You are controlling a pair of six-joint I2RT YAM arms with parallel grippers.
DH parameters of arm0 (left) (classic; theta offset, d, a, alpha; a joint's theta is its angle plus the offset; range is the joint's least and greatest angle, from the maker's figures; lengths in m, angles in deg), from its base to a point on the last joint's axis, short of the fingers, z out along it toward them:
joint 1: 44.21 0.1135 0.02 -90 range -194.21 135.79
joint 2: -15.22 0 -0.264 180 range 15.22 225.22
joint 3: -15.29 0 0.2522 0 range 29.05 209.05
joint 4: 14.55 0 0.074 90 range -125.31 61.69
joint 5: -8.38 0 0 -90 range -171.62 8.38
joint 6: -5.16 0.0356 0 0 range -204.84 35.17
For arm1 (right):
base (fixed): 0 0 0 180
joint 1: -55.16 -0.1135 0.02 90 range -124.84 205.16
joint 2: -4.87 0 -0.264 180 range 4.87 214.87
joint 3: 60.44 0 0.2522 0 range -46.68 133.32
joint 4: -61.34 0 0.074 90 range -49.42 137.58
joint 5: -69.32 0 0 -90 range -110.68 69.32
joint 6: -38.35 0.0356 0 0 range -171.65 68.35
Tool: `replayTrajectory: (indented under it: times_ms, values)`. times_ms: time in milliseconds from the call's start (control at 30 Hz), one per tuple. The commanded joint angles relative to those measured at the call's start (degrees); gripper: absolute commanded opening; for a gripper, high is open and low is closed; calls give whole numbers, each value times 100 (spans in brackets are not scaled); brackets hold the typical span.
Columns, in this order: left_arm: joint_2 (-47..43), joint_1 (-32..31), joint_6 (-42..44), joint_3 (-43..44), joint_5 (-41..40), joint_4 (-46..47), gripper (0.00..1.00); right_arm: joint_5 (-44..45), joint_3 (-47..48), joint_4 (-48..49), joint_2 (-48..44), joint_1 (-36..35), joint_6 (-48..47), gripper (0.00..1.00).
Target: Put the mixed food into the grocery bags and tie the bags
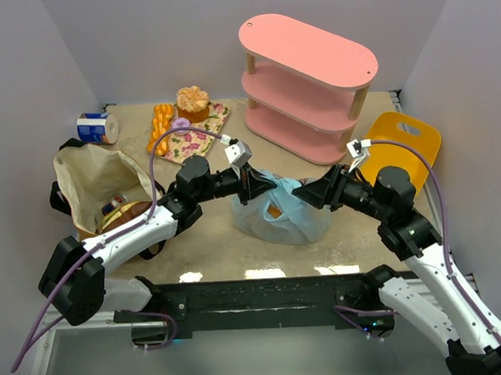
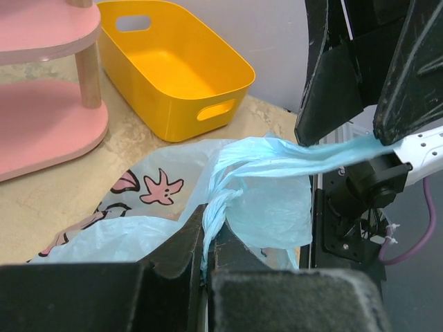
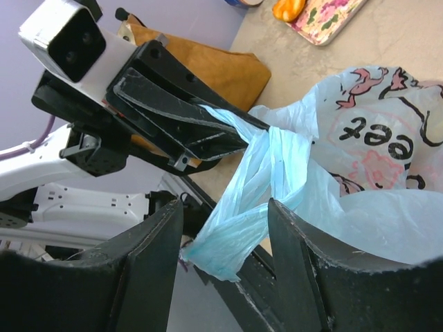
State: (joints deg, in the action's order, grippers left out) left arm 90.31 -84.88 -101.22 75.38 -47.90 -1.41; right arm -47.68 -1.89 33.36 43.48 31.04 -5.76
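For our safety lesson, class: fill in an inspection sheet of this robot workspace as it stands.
Surface: beige table.
Job's things: blue bag mid-table, handles twisted together; tan tote left, open.
Clutter: can, pastry tray, pink shelf, yellow basket.
Grippers: left gripper shut on a bag handle; right gripper open, the other handle between its fingers.
Cables: purple cables loop off both arms.
Surroundings: plain walls.
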Motion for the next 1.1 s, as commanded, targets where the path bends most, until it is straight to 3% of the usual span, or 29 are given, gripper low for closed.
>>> replayTrajectory:
  times_ms: [0,200,500,767,933,967,1067]
  values:
    - [-161,-38,65,-1,-163,132,0,-103,-85,157,24,-84,105,56]
    - [-153,-47,91,-1,-199,88,0,133,-111,-81,68,-172,-45,63]
    - [-144,-38,118,17,-234,44,0,591,3,-600,129,-295,-414,64]
    - [-91,-47,109,43,-234,9,0,521,-59,-232,190,-453,-248,63]
    - [-82,-64,126,61,-304,-26,0,845,-6,68,436,-1129,-177,47]
    - [-82,-56,126,61,-304,-35,0,933,-6,147,489,-1226,-194,34]
    - [-91,-56,100,61,-330,-35,0,1074,-67,357,735,-1525,-177,16]
